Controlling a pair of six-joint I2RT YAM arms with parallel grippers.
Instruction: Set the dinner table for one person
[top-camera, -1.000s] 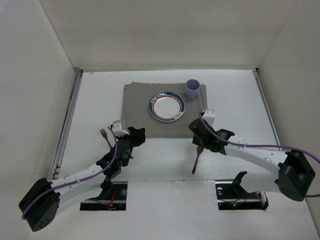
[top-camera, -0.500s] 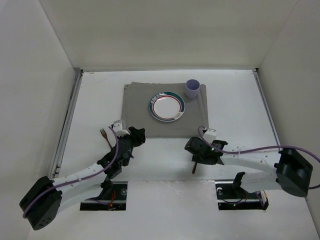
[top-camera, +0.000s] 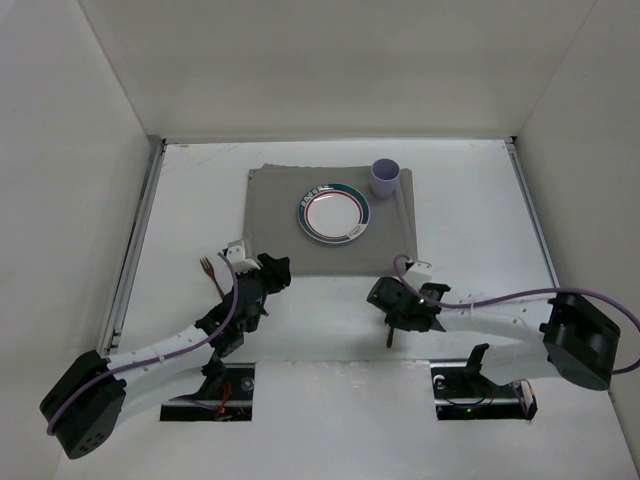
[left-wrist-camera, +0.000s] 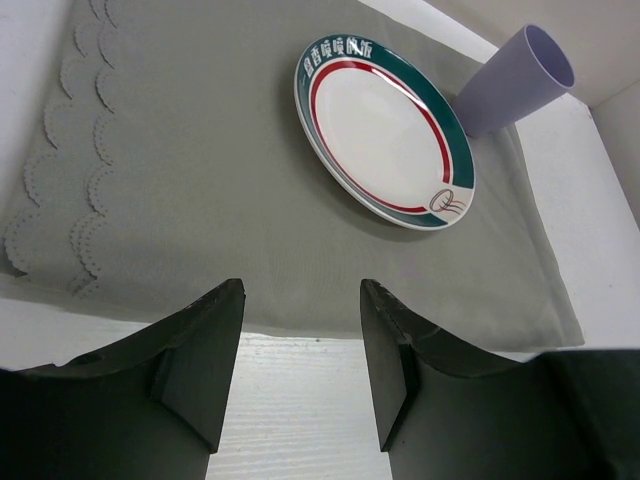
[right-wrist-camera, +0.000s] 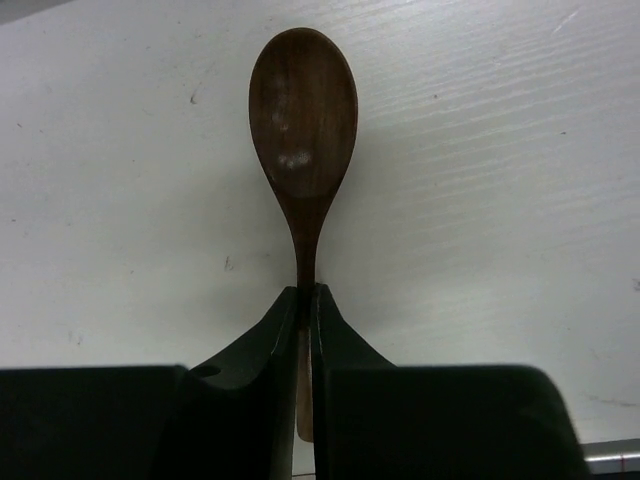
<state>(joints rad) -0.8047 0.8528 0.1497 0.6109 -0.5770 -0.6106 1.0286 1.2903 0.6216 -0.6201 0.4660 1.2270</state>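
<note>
The white dinner table (top-camera: 480, 200) carries a grey placemat (top-camera: 290, 215) with a green and red rimmed plate (top-camera: 334, 212) and a lilac cup (top-camera: 385, 178) on it. A dark wooden spoon (right-wrist-camera: 303, 110) lies on the white surface near the front, its handle end showing in the top view (top-camera: 390, 338). My right gripper (right-wrist-camera: 307, 295) is shut on the spoon's handle, low over the table (top-camera: 393, 315). A wooden fork (top-camera: 210, 272) lies left of my left gripper (top-camera: 270, 268). My left gripper (left-wrist-camera: 300, 300) is open and empty, just short of the placemat's near edge (left-wrist-camera: 200, 180).
White wall panels (top-camera: 70, 150) close the table on three sides, with a metal rail along the left edge (top-camera: 135, 250). The plate (left-wrist-camera: 385, 135) and cup (left-wrist-camera: 520, 80) sit toward the placemat's far right. The arm bases are at the near edge (top-camera: 470, 385).
My right gripper moved down and toward the near edge, from beside the placemat onto the spoon, and now grips its handle. The left arm has stayed still.
</note>
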